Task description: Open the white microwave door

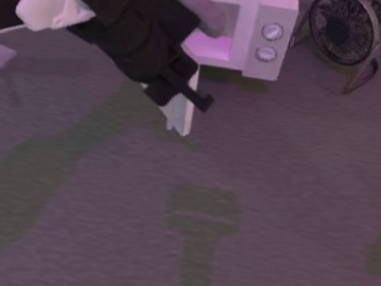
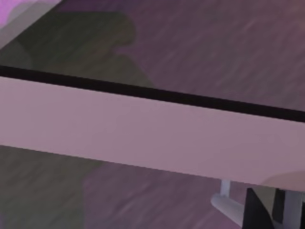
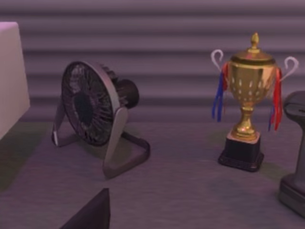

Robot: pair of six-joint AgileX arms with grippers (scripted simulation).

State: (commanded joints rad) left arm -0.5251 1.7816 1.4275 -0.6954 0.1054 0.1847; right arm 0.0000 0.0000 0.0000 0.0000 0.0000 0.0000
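At door (image 1: 182,113) edge, left gripper (image 1: 191,94).

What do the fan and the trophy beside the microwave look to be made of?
The fan looks like dark metal or plastic: a fine black grille in a dull grey ring and stand, hard to tell which. The trophy looks like polished gold metal, with bright highlights on the cup, a black base, and red and blue ribbons. The white microwave reads as matte painted casing.

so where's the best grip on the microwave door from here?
Its free vertical edge, farthest from the hinge. The door already stands swung out from the white microwave, edge-on from above, a thin slab. Come from the table's left, where the left pincer is, fingers straddling the panel's two faces.
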